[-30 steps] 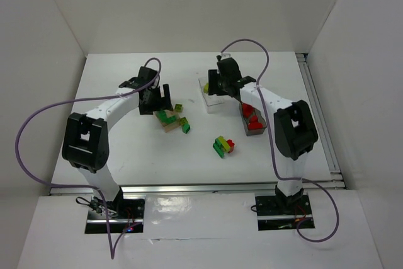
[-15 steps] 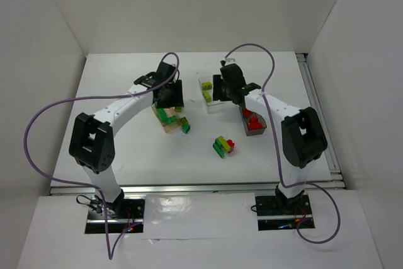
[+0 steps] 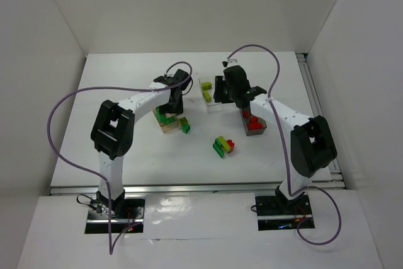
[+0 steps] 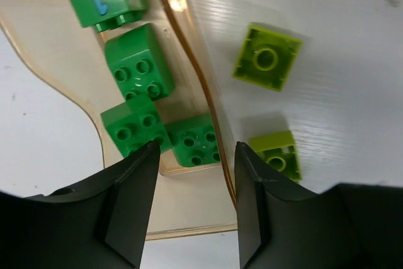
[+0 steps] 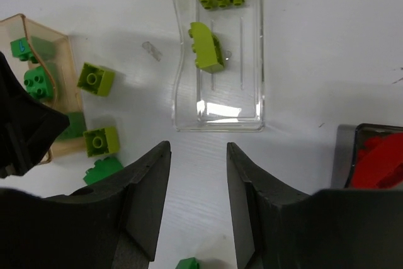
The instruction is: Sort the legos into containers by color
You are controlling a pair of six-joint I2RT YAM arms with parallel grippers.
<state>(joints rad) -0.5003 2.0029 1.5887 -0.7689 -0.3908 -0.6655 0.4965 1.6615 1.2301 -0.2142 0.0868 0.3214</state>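
Top external view is showing me both arms reaching in over the white table (image 3: 176, 162). The left gripper (image 3: 171, 102) is hanging above the peach tray (image 3: 167, 127), just left of frame centre. The right gripper (image 3: 221, 96) is hovering beside the clear tray (image 3: 213, 108), a little right of centre and higher in the frame. The dark grey tray (image 3: 255, 131) is sitting to the right of that, with red bricks (image 3: 253, 121) lying in it. Below centre, a small cluster of loose bricks (image 3: 222, 145) in lime, green and red is lying in the open, well apart from all three trays.

Through the left wrist camera I am looking down past the left gripper's fingers (image 4: 135, 200). Its jaws are standing partly apart and gripping nothing, and the peach tray's right-hand wall is running up the frame between them. Four dark green bricks (image 4: 138, 61) are lying in that tray at upper left. Two lime bricks (image 4: 267, 57) are lying on the table just outside it, at right.

Through the right wrist camera I am seeing that gripper's jaws partly apart as well, with only bare table showing between them and nothing held. The clear tray is sitting at the upper middle of the frame, just beyond the fingertips, and two rounded lime pieces (image 5: 204, 45) are lying inside it. The dark grey tray is showing at the right edge.
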